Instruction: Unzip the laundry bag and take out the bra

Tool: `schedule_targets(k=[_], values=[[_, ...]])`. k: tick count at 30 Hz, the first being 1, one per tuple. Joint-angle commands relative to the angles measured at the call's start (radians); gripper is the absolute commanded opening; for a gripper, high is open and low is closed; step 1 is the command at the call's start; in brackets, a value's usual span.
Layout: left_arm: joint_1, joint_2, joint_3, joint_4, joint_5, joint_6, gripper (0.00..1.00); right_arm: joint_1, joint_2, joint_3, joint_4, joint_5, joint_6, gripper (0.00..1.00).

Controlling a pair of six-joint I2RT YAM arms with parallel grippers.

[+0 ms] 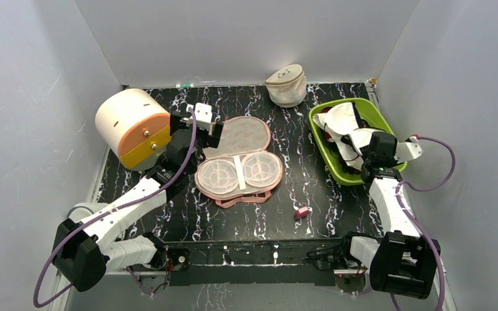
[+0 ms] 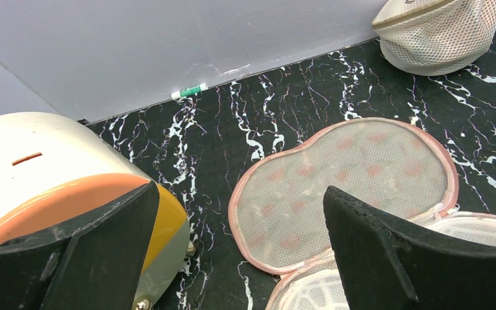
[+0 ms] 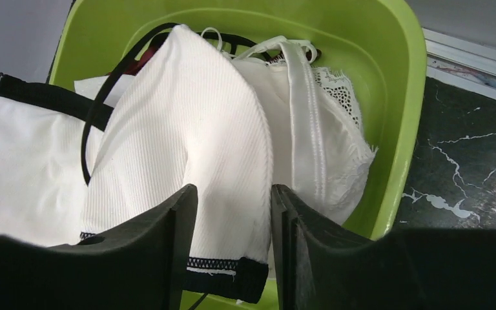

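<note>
— Where is the soft white padded bra (image 3: 187, 129) with thin black straps being kept?
— Just ahead of the right gripper (image 3: 234, 190), in the lime-green plastic basin (image 3: 387, 97), seemingly for depositing. A cup is being straddled by narrowly spaced fingers (image 3: 155, 258); whether gripped cannot be told.
— And the flat peach peanut-shaped laundry bag (image 2: 349, 168)?
— Being left unzipped below the left gripper (image 2: 239, 194), jaws being held wide, probably because nothing there needs steadying.
</note>
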Motion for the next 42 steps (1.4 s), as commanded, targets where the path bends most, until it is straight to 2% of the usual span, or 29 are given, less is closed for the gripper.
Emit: schedule_targets(k=[1, 4, 8, 13, 15, 20, 22, 26, 30, 34, 42], values=[[-0.006, -0.025, 0.039, 0.015, 0.003, -0.012, 0.98, -0.010, -0.023, 0.023, 0.010, 0.016, 0.001, 0.47], [-0.005, -0.027, 0.042, 0.012, 0.005, -0.015, 0.98, -0.010, -0.022, 0.084, -0.090, 0.078, 0.002, 0.59], [-0.005, -0.033, 0.042, 0.010, 0.004, -0.016, 0.99, -0.010, -0.033, 0.164, -0.179, 0.092, 0.004, 0.64], [-0.005, -0.037, 0.043, 0.010, 0.003, -0.016, 0.98, -0.010, -0.085, 0.223, -0.168, 0.057, -0.051, 0.72], [-0.005, -0.037, 0.043, 0.010, 0.002, -0.016, 0.99, -0.011, -0.094, 0.242, -0.108, -0.059, -0.142, 0.75], [-0.005, -0.036, 0.043, 0.007, 0.003, -0.019, 0.98, 0.031, -0.029, 0.271, 0.106, -0.537, -0.362, 0.76], [-0.005, -0.035, 0.045, 0.004, 0.004, -0.020, 0.98, 0.117, 0.031, 0.313, 0.119, -0.601, -0.427, 0.78], [-0.005, -0.034, 0.042, 0.009, -0.006, -0.014, 0.98, 0.427, 0.176, 0.413, 0.107, -0.529, -0.595, 0.81], [-0.005, -0.032, 0.039, 0.016, -0.013, -0.007, 0.98, 0.592, 0.406, 0.578, 0.024, -0.511, -0.681, 0.81], [-0.005, -0.025, 0.034, 0.024, -0.021, 0.003, 0.98, 0.661, 0.643, 0.775, -0.067, -0.414, -0.727, 0.80], [-0.005, -0.015, 0.030, 0.030, -0.023, 0.010, 0.98, 0.663, 1.001, 1.084, -0.126, -0.359, -0.841, 0.71]])
